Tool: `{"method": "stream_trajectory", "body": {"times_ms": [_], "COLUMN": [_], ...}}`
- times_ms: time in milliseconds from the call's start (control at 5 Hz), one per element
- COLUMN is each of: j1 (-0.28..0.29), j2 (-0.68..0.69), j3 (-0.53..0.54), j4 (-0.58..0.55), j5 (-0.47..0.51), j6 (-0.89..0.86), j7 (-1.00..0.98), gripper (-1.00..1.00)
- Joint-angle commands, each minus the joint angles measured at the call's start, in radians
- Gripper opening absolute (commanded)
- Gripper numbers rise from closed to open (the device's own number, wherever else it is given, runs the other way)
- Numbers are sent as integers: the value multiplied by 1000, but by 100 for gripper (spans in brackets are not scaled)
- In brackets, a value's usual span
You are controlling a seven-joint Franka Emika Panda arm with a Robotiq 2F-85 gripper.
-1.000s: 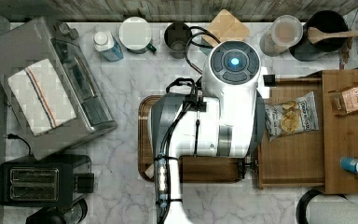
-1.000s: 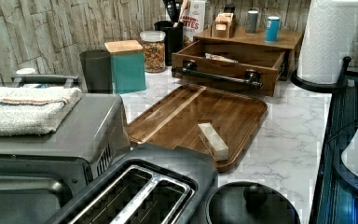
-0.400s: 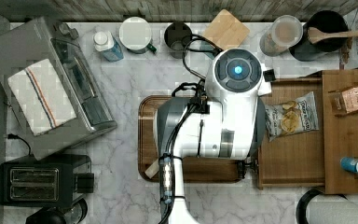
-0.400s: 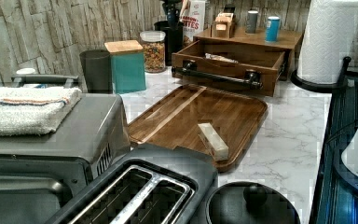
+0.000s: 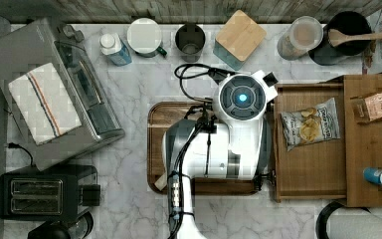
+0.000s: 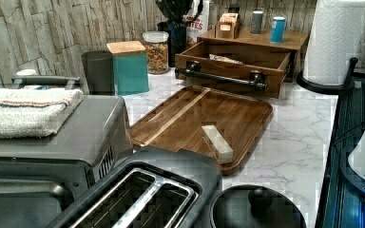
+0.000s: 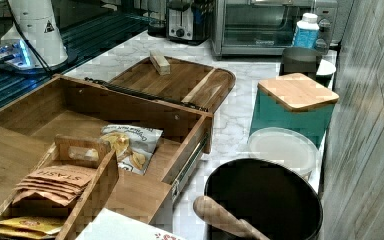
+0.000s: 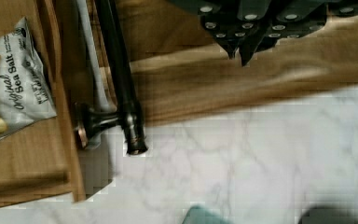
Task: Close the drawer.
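Observation:
The drawer (image 5: pixel 311 169) stands pulled out from under the cabinet top at the top view's right, with a chip bag (image 5: pixel 309 124) lying inside. Its long black bar handle (image 6: pixel 225 78) runs across the front, facing the cutting board, and one end of the handle (image 8: pixel 121 88) shows in the wrist view. My gripper (image 8: pixel 237 51) hangs shut over the cutting board's edge, a short way off that handle end, with nothing between its fingertips. In the top view my arm's wrist (image 5: pixel 241 97) sits just left of the drawer front.
The dark cutting board (image 6: pixel 190 118) lies before the drawer with a small pale block (image 6: pixel 217 142) on it. A teal canister (image 5: pixel 239 37), cups and jars line the back wall. The toaster oven (image 5: pixel 54 89) and the toaster (image 5: pixel 45 196) are at the top view's left.
My wrist has moved mostly straight down. The drawer has stayed where it was.

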Motion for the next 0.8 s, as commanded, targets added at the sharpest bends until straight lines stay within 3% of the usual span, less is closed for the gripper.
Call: {"method": "stream_trajectory", "body": {"times_ms": [200,400,800], "j1": [58,57,32], "j2": [66,76,163], "j3": [39,30,16], "j4": [-171,-224,-204], "j5": [-186,-250,-234], "j6": [142,250,300], "j7": [-22,4,38], "gripper": [-100,-100,-100]}}
